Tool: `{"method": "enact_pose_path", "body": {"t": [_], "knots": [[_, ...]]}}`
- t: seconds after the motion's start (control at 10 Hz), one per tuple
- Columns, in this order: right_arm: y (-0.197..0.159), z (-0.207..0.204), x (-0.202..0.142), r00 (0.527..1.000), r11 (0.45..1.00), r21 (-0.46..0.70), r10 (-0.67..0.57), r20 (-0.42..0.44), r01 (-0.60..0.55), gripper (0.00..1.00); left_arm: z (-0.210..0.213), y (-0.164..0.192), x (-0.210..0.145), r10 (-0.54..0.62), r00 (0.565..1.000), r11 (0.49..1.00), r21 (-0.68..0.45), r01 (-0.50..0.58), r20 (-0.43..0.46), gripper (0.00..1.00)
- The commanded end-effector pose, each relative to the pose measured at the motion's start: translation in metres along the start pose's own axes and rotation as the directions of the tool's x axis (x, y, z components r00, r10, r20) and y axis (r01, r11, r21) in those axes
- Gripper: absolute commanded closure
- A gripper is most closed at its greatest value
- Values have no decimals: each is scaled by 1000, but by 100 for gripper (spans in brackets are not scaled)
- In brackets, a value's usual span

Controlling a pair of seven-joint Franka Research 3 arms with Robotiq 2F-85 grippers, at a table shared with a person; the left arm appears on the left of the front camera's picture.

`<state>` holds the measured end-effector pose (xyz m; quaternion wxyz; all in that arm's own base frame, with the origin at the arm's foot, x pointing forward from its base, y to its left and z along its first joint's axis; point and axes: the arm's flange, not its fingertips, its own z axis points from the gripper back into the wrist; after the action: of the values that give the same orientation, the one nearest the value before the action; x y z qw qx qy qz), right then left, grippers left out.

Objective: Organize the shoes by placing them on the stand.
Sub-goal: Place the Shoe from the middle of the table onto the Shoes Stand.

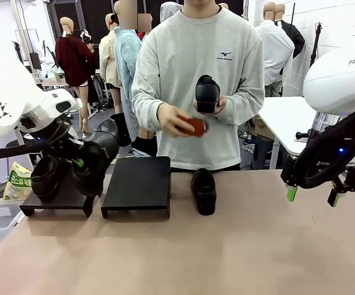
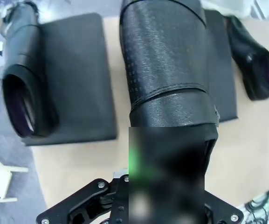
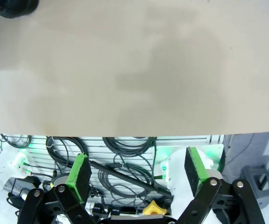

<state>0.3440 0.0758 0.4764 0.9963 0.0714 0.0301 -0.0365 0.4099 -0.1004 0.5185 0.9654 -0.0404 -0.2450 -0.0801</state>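
Left fingers (image 1: 80,163) are clamped on a shoe (image 1: 100,153), hovering over the left stand (image 1: 54,200) near the table's (image 1: 226,258) left edge, next to its parked mate (image 1: 45,177). Pairing them, I guess. Right fingers (image 1: 312,195) apart, empty.

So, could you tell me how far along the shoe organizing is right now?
Done: one shoe sits on the left stand. In hand: the left gripper grips a second shoe over the stands. Left: a third shoe lies on the table, the person holds a fourth shoe; the right gripper hangs open.
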Motion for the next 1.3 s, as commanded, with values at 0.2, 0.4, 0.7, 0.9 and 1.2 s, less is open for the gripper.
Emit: {"method": "enact_pose_path", "body": {"t": [0.2,0.4,0.7,0.9,1.2], "knots": [[3,0,3,1000,1000,20,5,8,-5,0,-6,13,3,5,1000,1000,25,-6,24,100],[3,0,3,1000,1000,20,5,8,-5,0,-14,18,3,47,999,998,41,-47,14,100],[3,0,3,1000,1000,20,5,8,-5,0,-44,29,18,62,998,997,44,-61,-23,100],[3,0,3,1000,1000,20,5,8,-5,0,-52,48,25,134,991,990,45,-132,-25,100],[3,0,3,1000,1000,20,5,8,-5,0,-59,62,34,201,979,979,43,-200,-21,100]]}}
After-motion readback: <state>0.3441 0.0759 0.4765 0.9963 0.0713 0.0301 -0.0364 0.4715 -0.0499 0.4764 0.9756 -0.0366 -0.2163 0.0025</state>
